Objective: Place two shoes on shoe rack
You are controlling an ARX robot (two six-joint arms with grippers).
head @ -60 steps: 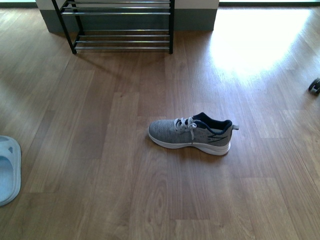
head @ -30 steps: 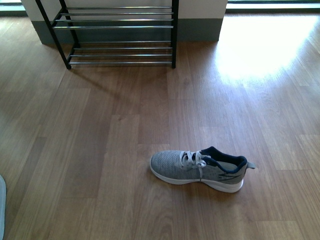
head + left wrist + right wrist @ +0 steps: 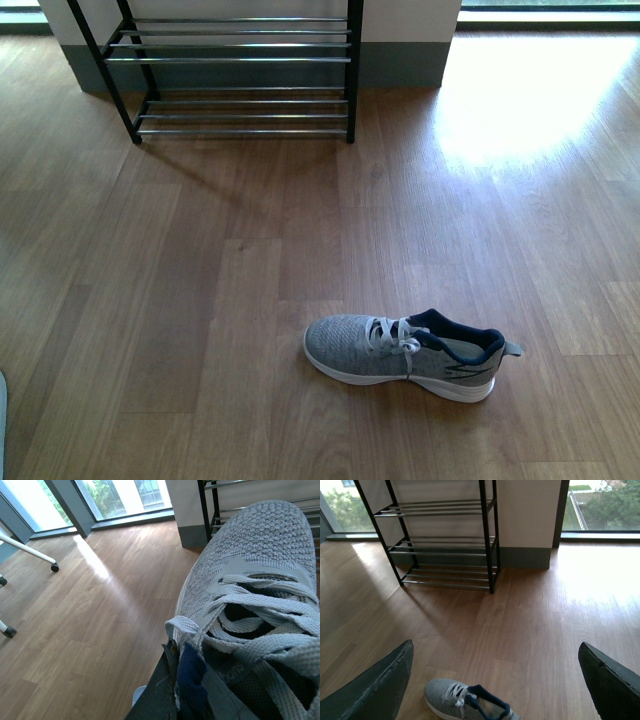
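A grey knit sneaker (image 3: 400,355) with a white sole lies on its own on the wood floor, toe to the left; it also shows in the right wrist view (image 3: 467,706). My right gripper (image 3: 495,680) hangs wide open above it, well clear. My left gripper (image 3: 182,690) is shut on the collar of the other grey sneaker (image 3: 250,570), held up off the floor with its toe towards the rack. The shoe rack (image 3: 235,60), black frame with chrome bars, stands at the far wall; it also shows in the right wrist view (image 3: 442,545). The pale blue slides are nearly out of view.
Wood floor (image 3: 200,300) runs between the lying sneaker and the rack. A white-legged castor frame (image 3: 30,552) stands by the windows in the left wrist view. A sliver of a pale thing shows at the front view's lower left edge (image 3: 2,400).
The front view has moved forward: the rack shows larger and lower, the lying sneaker has slid down the frame, and the pale blue slide at the left has nearly left the view.
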